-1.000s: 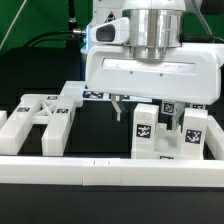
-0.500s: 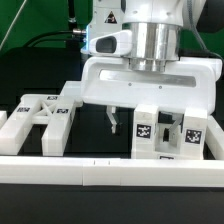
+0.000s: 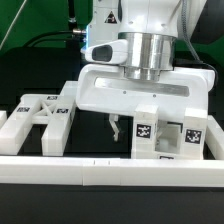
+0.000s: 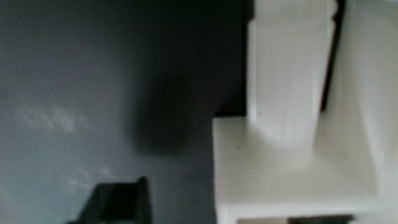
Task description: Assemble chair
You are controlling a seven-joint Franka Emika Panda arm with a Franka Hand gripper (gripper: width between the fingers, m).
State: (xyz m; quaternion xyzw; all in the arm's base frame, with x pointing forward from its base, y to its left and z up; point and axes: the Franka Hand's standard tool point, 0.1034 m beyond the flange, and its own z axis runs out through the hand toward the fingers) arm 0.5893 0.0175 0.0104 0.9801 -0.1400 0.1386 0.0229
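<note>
A white chair part with two upright tagged posts (image 3: 147, 133) stands on the black table at the exterior view's right. In the wrist view it fills one side as a blurred white block (image 4: 285, 120). My gripper (image 3: 142, 126) has come down over it, and its dark fingers straddle the post nearer the middle. One fingertip (image 3: 117, 128) hangs beside that post with a gap showing; the other is mostly hidden between the posts. The jaws stand open, not touching the part. An X-braced side frame (image 3: 45, 115) lies flat at the exterior view's left.
A long low white border rail (image 3: 100, 172) runs along the front of the table. A further tagged white piece (image 3: 93, 94) peeks out behind the gripper body. Bare black tabletop (image 3: 95, 135) lies between the side frame and the posts.
The gripper has dropped lower over the two-post part and shifted slightly to the exterior view's left. Its fingers have drawn closer together.
</note>
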